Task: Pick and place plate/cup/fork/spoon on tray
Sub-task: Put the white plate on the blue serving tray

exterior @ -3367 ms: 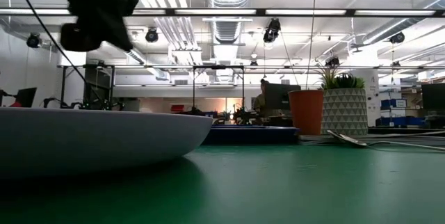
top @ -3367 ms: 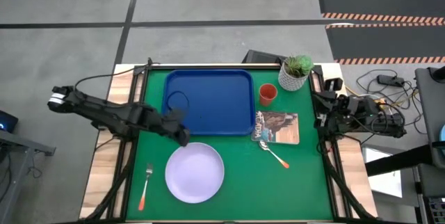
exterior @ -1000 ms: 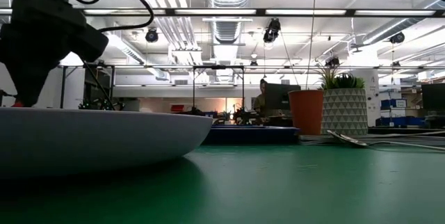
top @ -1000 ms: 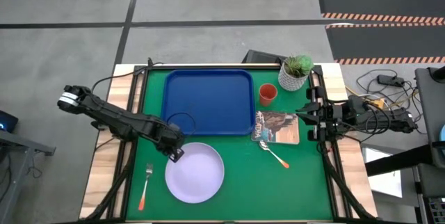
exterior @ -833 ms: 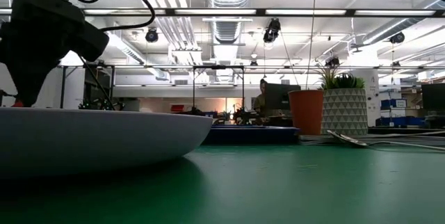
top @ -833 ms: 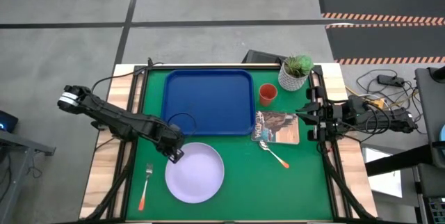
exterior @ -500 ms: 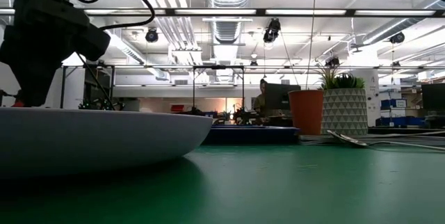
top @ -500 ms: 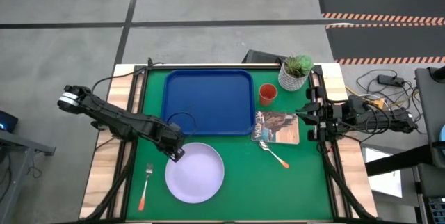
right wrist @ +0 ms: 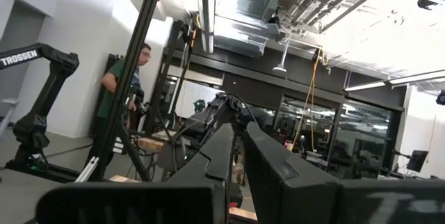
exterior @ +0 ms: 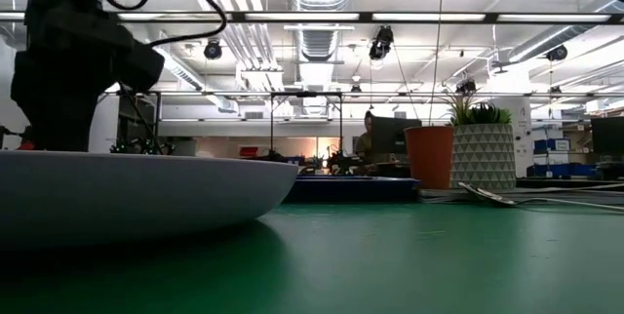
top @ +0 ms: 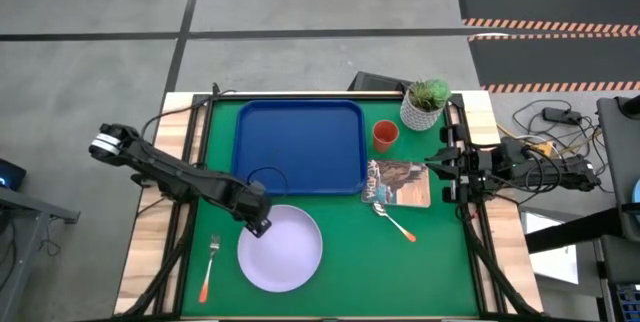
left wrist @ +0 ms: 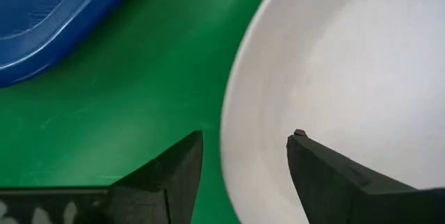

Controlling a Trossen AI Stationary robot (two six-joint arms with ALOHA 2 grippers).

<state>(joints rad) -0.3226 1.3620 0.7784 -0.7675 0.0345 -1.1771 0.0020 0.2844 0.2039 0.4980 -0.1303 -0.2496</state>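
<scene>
The pale plate [top: 281,249] lies flat on the green mat near the front edge. My left gripper [top: 258,224] points down over the plate's far-left rim [left wrist: 233,133], open, with one finger over the mat and the other over the plate's inside. The blue tray [top: 300,147] lies behind it. The orange cup [top: 385,136] stands right of the tray. The fork [top: 208,267] lies left of the plate and the spoon [top: 394,221] to its right. My right gripper [top: 438,167] waits shut at the right edge, tipped upward.
A potted plant [top: 425,105] stands at the back right beside the cup. A printed booklet [top: 400,182] lies right of the tray, its near edge by the spoon's bowl. A person [right wrist: 122,85] stands in the room beyond the table.
My left gripper has sunk a little and shifted toward the table's near edge, onto the plate's rim, and its fingers have opened. The plate has stayed where it was.
</scene>
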